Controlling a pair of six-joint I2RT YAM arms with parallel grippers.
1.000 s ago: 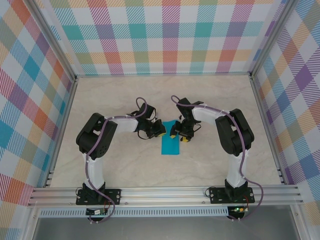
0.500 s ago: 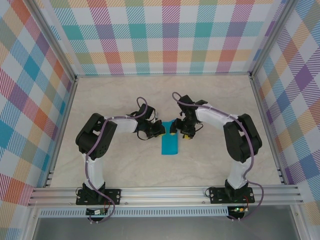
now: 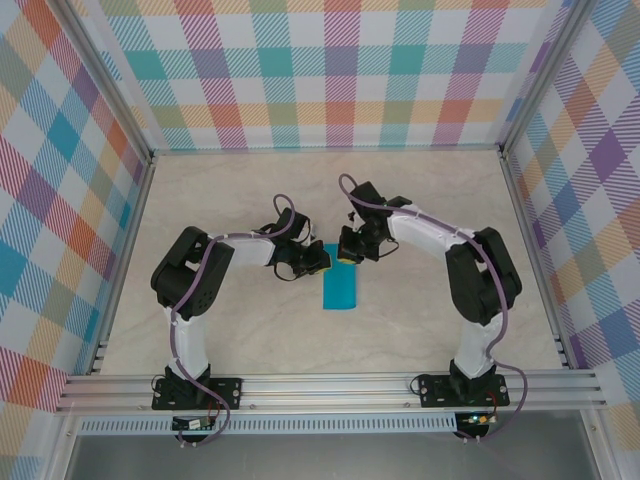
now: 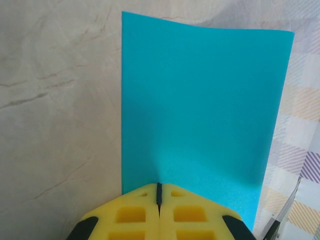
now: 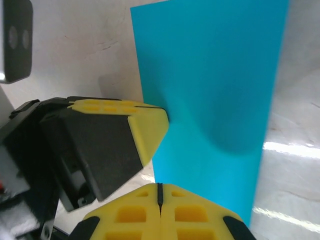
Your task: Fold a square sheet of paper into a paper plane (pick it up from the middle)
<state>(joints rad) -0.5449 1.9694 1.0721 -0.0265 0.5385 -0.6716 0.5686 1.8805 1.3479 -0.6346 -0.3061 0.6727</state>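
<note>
Two grippers meet over the square sheet of paper [image 3: 340, 292], which lies as a narrow teal rectangle at the middle of the top view, on the marbled table [image 3: 430, 330]. We see the left gripper [image 3: 320, 262] at the strip's upper left edge, its yellow fingers pressed together and the tips touching the paper. The right gripper [image 3: 347, 255] sits at the strip's upper end, likewise closed, with its tips above the paper. In both wrist views the sheet starts right at the closed tips; whether any paper is caught between them we cannot tell.
</note>
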